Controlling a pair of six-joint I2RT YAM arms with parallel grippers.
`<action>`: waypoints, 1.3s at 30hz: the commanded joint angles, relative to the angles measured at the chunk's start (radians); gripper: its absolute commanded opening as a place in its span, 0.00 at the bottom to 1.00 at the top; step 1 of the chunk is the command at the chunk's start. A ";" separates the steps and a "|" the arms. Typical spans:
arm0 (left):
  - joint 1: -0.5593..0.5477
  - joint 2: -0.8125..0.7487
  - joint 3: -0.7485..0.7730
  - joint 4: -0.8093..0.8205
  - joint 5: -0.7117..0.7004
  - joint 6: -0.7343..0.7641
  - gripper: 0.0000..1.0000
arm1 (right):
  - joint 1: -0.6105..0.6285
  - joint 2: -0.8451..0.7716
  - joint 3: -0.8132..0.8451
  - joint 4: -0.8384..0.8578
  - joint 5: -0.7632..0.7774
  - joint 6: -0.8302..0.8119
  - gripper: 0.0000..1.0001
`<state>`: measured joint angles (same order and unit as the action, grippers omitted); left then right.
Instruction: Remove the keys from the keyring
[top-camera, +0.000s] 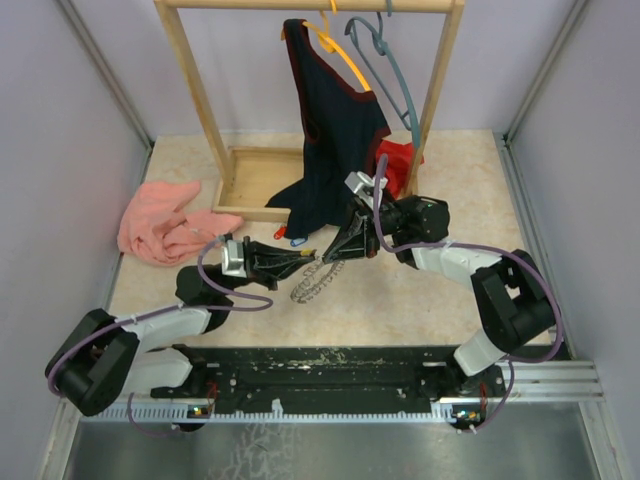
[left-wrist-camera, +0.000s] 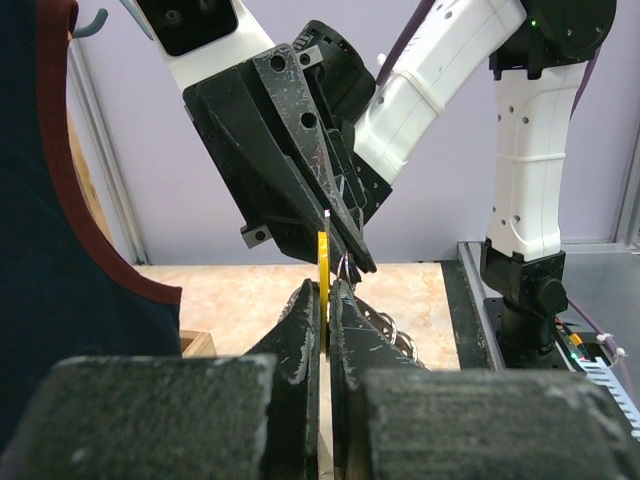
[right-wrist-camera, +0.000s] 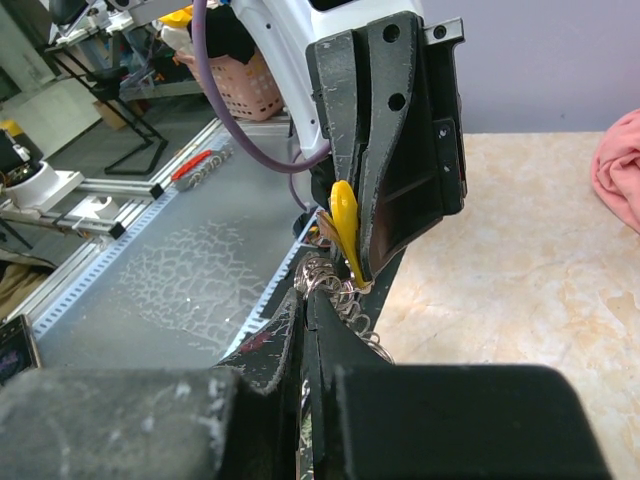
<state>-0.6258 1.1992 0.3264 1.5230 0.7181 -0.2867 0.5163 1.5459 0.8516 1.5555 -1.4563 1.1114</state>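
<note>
The left fingers (top-camera: 296, 262) are pressed tight on the yellow key (left-wrist-camera: 323, 262) and hold its flat tag by the edge. The right fingers (top-camera: 336, 250) are pressed together too, tip to tip with the left ones. They look to be nipping the wire of the keyring (top-camera: 312, 282), but that spot is too crowded to be sure. The keyring hangs down between the two sets of fingers, over the middle of the counter (top-camera: 400, 310), a bit closer to the near edge than the far edge.

Here is what could go wrong:

- **The key slips out.** The tag is thin and smooth, and only a small bit of it is held. A hard pull could slide it out of the left fingers, and the key would stay on the ring.
- **The ring drops.** If the right fingers hold only a little wire, the ring could pop free, swing, and land in a messy heap.
- **Something bends or snaps.** Pulling straight apart, and not sliding the key round the coil, could bend the wire or break the tag.
- **The tips bump.** They are so close that a small wrong turn could knock the key loose.
- **The key flies off.** A key that springs away could land in the dark top (top-camera: 335, 130) near the far edge, or in the pink cloth (top-camera: 160, 225) by the left edge, and be hard to find
</note>
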 joint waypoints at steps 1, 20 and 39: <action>0.018 -0.013 -0.018 0.267 -0.069 0.032 0.00 | 0.011 -0.048 0.024 0.172 0.008 0.018 0.00; 0.032 -0.060 0.010 0.267 -0.112 0.019 0.00 | 0.017 -0.024 0.008 0.171 -0.021 -0.005 0.00; 0.031 -0.084 0.074 0.230 -0.114 -0.130 0.00 | 0.031 0.029 0.004 0.170 -0.048 -0.032 0.00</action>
<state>-0.6197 1.1358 0.3428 1.5192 0.6662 -0.3767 0.5365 1.5696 0.8513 1.5558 -1.4368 1.0912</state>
